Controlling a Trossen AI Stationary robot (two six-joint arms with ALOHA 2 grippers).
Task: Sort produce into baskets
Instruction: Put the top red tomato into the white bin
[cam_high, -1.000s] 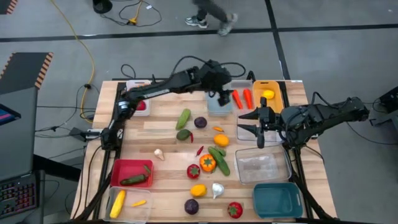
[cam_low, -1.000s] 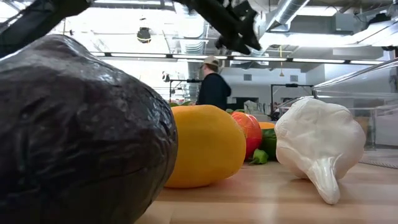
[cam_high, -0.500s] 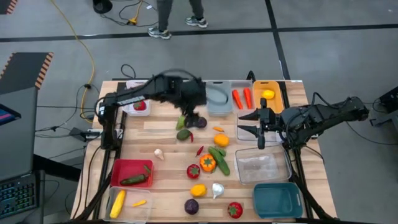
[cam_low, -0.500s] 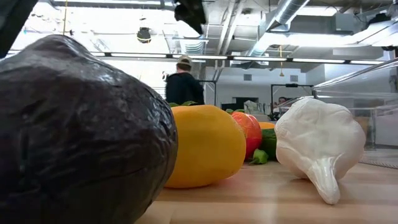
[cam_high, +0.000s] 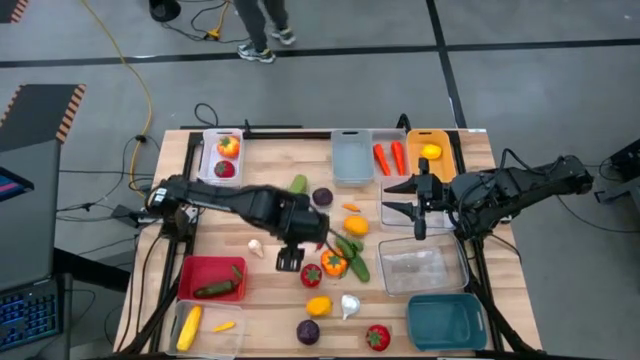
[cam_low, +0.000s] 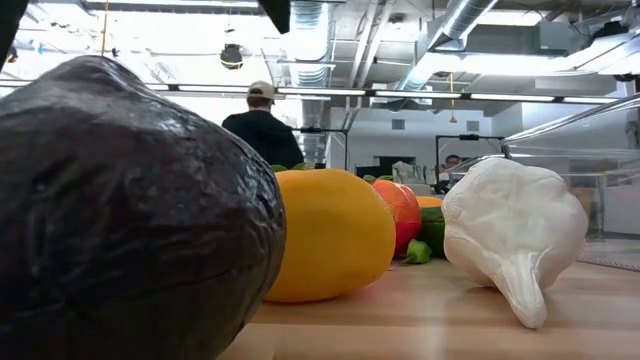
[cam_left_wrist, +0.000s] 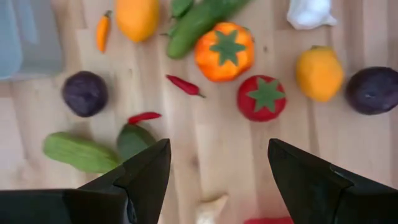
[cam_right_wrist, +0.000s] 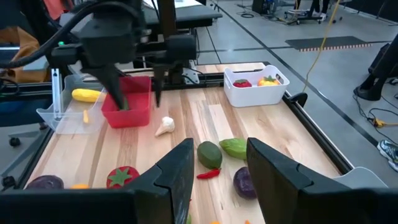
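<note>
Loose produce lies across the mid table: a red tomato (cam_high: 311, 275), an orange pepper (cam_high: 333, 263), cucumbers (cam_high: 352, 256), a garlic clove (cam_high: 256, 247), purple rounds (cam_high: 322, 196), a lemon (cam_high: 318, 305) and a garlic bulb (cam_high: 349, 305). My left gripper (cam_high: 290, 260) hangs open above the bare wood between the garlic clove and the tomato, pointing down, with nothing between its fingers (cam_left_wrist: 149, 171). My right gripper (cam_high: 412, 203) stands open and empty over a small clear basket (cam_high: 385, 213) at the right.
Baskets ring the table: white with a tomato and a pepper (cam_high: 222, 158), grey (cam_high: 351, 157), clear with carrots (cam_high: 390, 158), orange with a lemon (cam_high: 431, 150), large clear (cam_high: 423, 268), teal (cam_high: 447, 320), red with a cucumber (cam_high: 211, 278), clear with corn (cam_high: 205, 325). A person walks beyond the far edge.
My left gripper has swung from above the grey basket at the far edge toward the near-left, to the middle of the table, and has tipped over to point down. It has stayed open. The person behind the table has walked on.
</note>
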